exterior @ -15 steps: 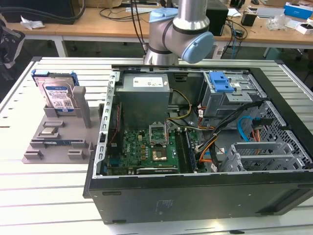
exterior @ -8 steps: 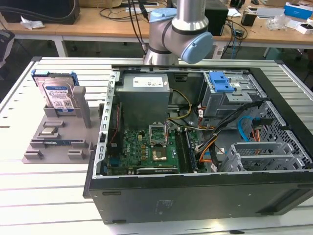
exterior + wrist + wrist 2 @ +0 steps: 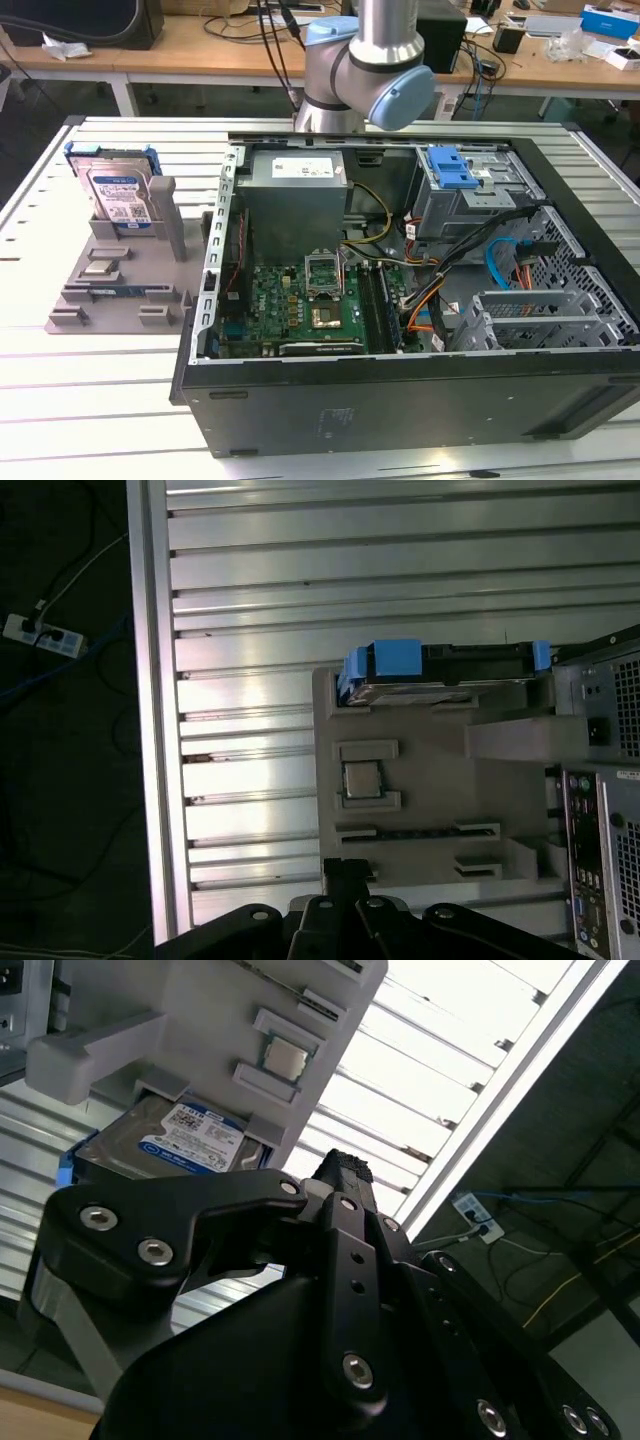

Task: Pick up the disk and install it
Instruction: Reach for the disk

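Note:
The disk [image 3: 116,196] stands upright in a slot at the back of a grey fixture [image 3: 110,290], on the exterior view's left. It is silver with a white-and-blue label and a blue bracket around it. In the first wrist view the disk [image 3: 440,676] shows edge-on, at the far side of the fixture from my gripper [image 3: 346,866]. In the second wrist view the disk's label [image 3: 190,1140] faces the camera beyond my gripper [image 3: 340,1168]. The black fingers sit together, shut on nothing, well clear of the disk.
An open computer case [image 3: 400,260] fills the middle of the slatted metal table [image 3: 40,180], with a blue-latched drive bay [image 3: 455,170] at its back right. A small square chip [image 3: 362,780] and a memory stick [image 3: 110,290] lie on the fixture. The arm [image 3: 360,60] rises behind the case.

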Robot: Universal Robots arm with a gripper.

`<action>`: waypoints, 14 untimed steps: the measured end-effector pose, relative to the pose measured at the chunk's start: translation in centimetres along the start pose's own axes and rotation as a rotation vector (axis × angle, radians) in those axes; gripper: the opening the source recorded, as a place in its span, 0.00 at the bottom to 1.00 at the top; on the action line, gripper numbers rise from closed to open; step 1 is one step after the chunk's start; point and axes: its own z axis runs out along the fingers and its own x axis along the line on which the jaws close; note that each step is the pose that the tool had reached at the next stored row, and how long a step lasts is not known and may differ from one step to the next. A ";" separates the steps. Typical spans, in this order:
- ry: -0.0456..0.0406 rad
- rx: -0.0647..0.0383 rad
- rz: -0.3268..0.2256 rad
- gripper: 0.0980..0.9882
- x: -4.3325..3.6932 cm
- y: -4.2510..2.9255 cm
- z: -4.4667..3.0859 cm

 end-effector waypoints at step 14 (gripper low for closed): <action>-0.0002 0.001 0.000 0.01 2.00 0.38 0.01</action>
